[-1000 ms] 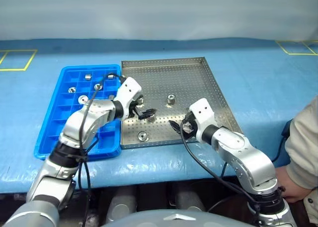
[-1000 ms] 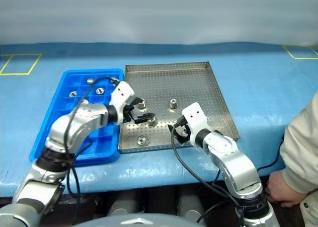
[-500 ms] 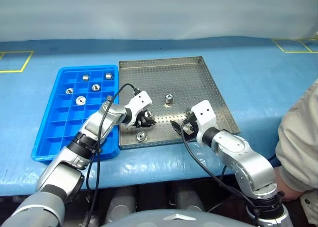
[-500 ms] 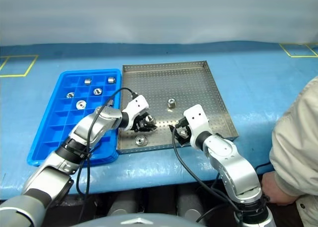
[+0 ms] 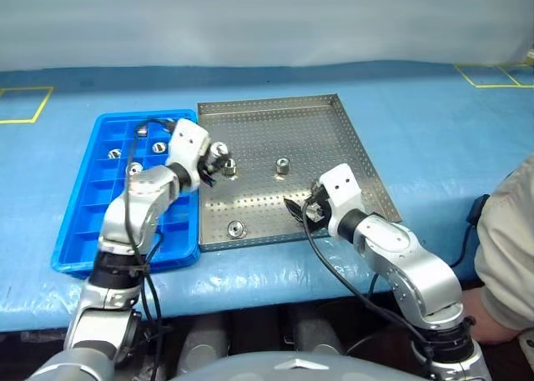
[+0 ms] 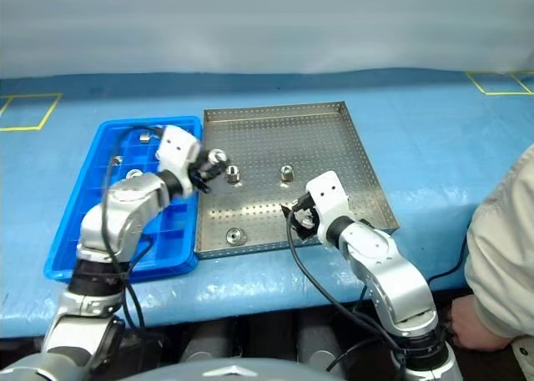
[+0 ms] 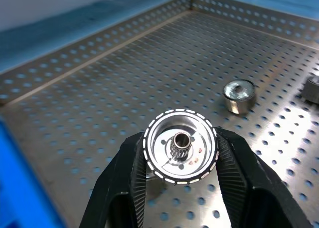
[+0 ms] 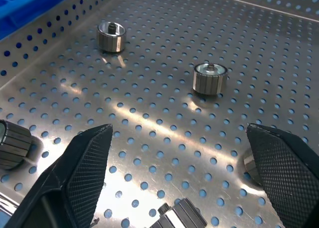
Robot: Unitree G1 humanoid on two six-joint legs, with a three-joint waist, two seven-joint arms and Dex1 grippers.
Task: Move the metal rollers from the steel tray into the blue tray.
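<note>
- You're looking at the steel tray (image 5: pixel 334 139) sitting flat on the blue-covered table (image 5: pixel 434 131), with the blue tray (image 5: pixel 83 231) lying right beside it on your left, the two rims touching or nearly so.
- In the steel tray you're seeing three loose rollers: one (image 5: pixel 229 167) standing near the left gripper, one (image 5: pixel 284 165) standing near the middle of the dotted floor, and one (image 5: pixel 236 228) lying close to the near rim.
- The right wrist view is showing further small cylinders low down near that gripper, too cut off to name with any certainty.
- In the blue tray you're carrying a handful of rollers (image 5: pixel 113 154) in the far compartments, one per cell as far as you can tell; your left arm is hiding part of that tray.
- Your left gripper (image 7: pixel 180 153) is hovering over the left edge of the steel tray, and its black fingers (image 7: pixel 137 175) are pinching a shiny roller (image 7: pixel 180 145) by its ribbed sides.
- That held roller is pointing its open face and central hub straight back at the left wrist camera, so its short axis is running along the gripper, roughly level and forward.
- Your right gripper (image 8: pixel 179 183) is hanging low over the near right part of the steel tray, jaws spread wide with nothing between them.
- A person's sleeve (image 5: pixel 509 248) is showing at the far right edge.
</note>
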